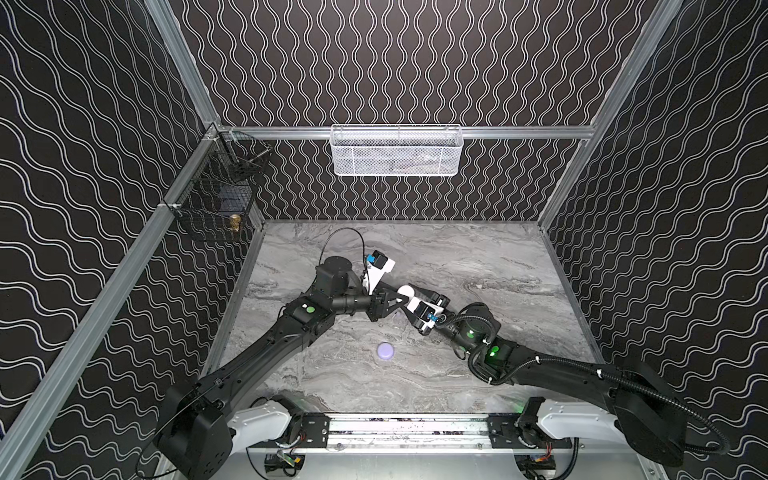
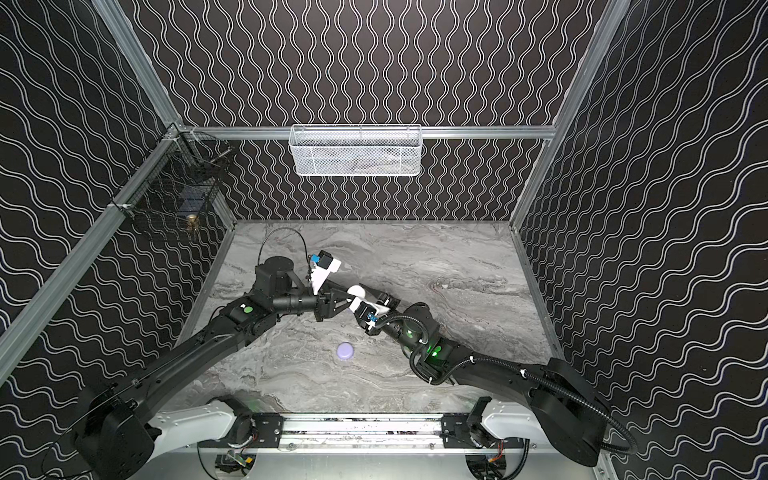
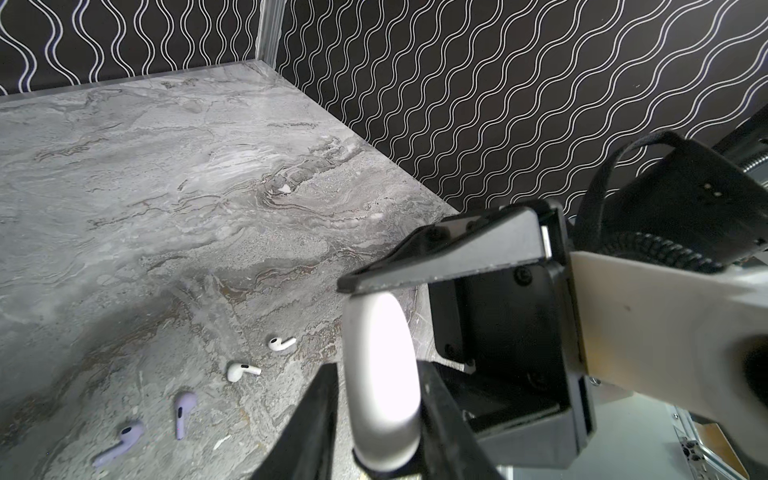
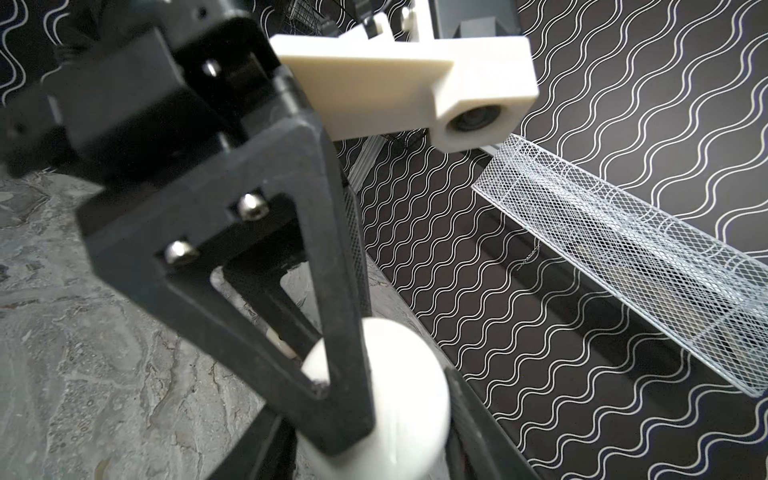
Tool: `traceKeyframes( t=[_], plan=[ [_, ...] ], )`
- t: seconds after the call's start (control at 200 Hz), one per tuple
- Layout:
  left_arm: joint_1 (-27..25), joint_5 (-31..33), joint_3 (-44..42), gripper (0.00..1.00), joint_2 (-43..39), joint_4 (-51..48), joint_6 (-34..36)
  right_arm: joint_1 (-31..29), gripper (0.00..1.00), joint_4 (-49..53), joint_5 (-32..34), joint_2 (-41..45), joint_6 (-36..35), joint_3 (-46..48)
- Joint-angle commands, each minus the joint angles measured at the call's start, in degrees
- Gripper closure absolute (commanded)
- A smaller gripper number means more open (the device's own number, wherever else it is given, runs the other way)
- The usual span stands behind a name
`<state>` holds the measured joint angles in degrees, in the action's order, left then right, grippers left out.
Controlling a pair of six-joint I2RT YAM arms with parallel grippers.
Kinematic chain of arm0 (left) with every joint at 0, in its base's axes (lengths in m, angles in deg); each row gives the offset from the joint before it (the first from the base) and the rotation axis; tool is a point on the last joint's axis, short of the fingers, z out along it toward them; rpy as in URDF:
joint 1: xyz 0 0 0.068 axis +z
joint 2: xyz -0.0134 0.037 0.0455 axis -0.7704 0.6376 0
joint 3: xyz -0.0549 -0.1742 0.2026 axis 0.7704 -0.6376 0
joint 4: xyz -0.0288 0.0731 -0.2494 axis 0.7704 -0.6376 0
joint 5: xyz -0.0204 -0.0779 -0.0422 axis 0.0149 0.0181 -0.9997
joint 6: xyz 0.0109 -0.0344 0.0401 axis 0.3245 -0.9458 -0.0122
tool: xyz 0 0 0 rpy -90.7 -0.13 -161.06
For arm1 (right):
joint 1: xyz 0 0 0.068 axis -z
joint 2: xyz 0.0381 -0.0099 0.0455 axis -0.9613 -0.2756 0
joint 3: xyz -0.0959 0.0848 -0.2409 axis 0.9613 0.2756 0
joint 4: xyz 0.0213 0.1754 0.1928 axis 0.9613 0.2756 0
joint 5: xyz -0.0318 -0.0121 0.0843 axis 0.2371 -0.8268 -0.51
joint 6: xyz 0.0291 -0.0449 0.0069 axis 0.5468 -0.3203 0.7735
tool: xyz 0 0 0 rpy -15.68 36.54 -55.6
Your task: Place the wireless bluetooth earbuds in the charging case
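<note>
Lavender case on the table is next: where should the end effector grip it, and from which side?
Grip the lavender case across its rounded edge at the widest part, coming straight down from above. It lies flat on the table like a low puck with bare surface all round, so the fingers can drop on either side. A sideways approach would probably just slide it.

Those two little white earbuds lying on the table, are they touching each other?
Apart. The left wrist view shows one white earbud and the other white earbud with a strip of bare marble table between them.
</note>
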<state>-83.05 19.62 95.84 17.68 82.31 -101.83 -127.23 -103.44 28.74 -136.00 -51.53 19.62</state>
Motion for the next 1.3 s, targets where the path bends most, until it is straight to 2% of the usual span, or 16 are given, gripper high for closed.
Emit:
traceKeyframes(
  t=[0.0, 0.25, 0.345, 0.375, 0.465, 0.525, 0.661, 0.741, 0.816, 0.896, 0.946, 0.996, 1.096, 1.216, 1.296],
  plan=[
    [-0.28, 0.4, 0.59, 0.71, 0.3, 0.02, 1.24, -0.48, 0.77, -4.87, -0.61, 0.52, -0.14, -0.11],
    [-0.66, 0.34, 0.7, 0.83, 1.47, 0.12, 1.5, -0.87, 0.76, -6.46, 0.73, 0.82, -0.58, 0.84],
    [-0.68, 0.38, 0.63, 0.96, 1.62, 0.6, 1.75, -0.93, 0.72, -6.89, 1.14, 1.17, -0.57, 1.2],
    [-0.73, 0.49, 0.42, 0.98, 1.51, 1.13, 1.79, -0.92, 0.66, -6.97, 1.0, 1.29, -0.39, 1.29],
    [-0.73, 2.04, -0.6, 1.0, 0.29, 3.8, 2.16, -0.91, 0.33, -8.09, 1.47, 1.63, 0.06, 1.68],
    [-0.65, 4.29, -0.94, 1.0, -0.84, 5.06, 2.31, -0.91, 0.19, -8.12, 0.95, 2.61, 0.3, 2.41],
    [-0.7, 10.97, -1.41, 1.0, -2.83, 7.62, 1.32, -0.86, 0.05, -6.41, -2.64, 7.44, 1.32, 4.7],
    [-0.72, 9.98, -3.37, 1.0, -3.6, 13.39, -0.68, -0.81, 0.01, -4.1, -4.93, 11.57, 3.2, 5.9],
    [-0.74, 9.09, -7.89, 1.0, -4.2, 23.98, -2.67, -0.64, 0.01, -1.64, -6.65, 15.44, 4.55, 6.77],
    [-0.91, 9.69, -11.64, 1.0, -4.18, 30.96, -5.5, -0.41, 0.01, -0.51, -6.53, 18.31, 6.16, 7.54],
    [-1.05, 3.89, -13.5, 1.0, -3.35, 37.7, -3.06, -0.2, 0.02, -0.93, -6.37, 19.25, 7.0, 8.27],
    [-1.14, 3.94, -14.76, 1.0, -3.63, 37.55, 0.09, 0.23, 0.03, -1.84, -6.3, 19.41, 7.91, 9.02],
    [-1.7, 6.89, -19.39, 1.0, -3.29, 41.49, 3.65, 0.67, 0.12, -2.64, -6.36, 17.75, 8.96, 9.31],
    [-1.71, 2.72, -29.23, 1.0, -0.33, 61.27, 7.17, 0.85, 0.25, -1.43, -6.34, 14.88, 8.89, 8.2],
    [-1.95, -0.03, -32.73, 1.0, -0.15, 66.37, 10.17, 0.92, 0.32, -1.78, -6.62, 14.11, 9.03, 8.45]
  ],
)
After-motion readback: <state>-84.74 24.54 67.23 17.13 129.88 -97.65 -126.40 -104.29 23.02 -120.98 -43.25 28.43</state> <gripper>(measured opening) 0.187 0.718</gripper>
